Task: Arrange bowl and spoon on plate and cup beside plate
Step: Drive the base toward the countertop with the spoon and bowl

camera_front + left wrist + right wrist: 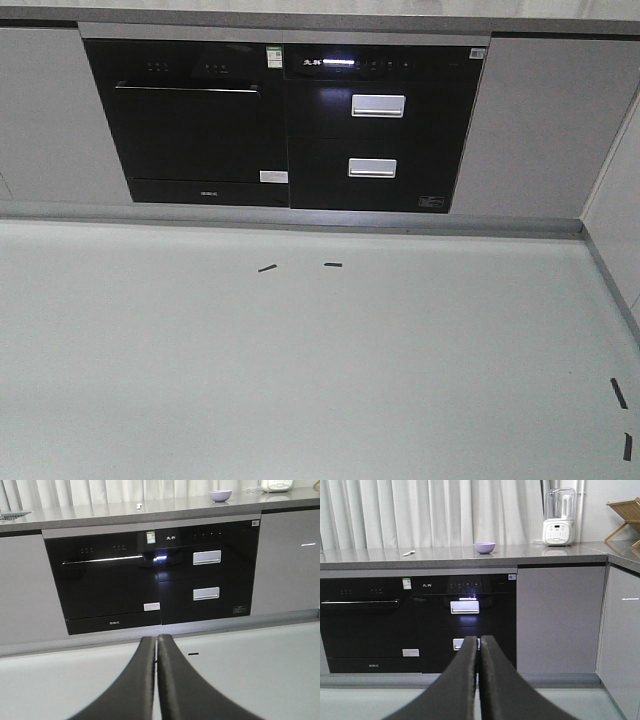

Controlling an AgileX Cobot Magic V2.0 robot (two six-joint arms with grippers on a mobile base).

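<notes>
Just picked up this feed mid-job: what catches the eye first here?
The black built-in appliances fill the cabinet front under the grey counter. On that counter sits the lavender bowl, a white blender to its right. The left gripper and right gripper have fingers pressed together, empty.

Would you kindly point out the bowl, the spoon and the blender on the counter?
bowl (pixel 484 548), right wrist view, middle of its outer wall
spoon (pixel 409 553), right wrist view, middle of its length
blender (pixel 558 532), right wrist view, its white base
</notes>
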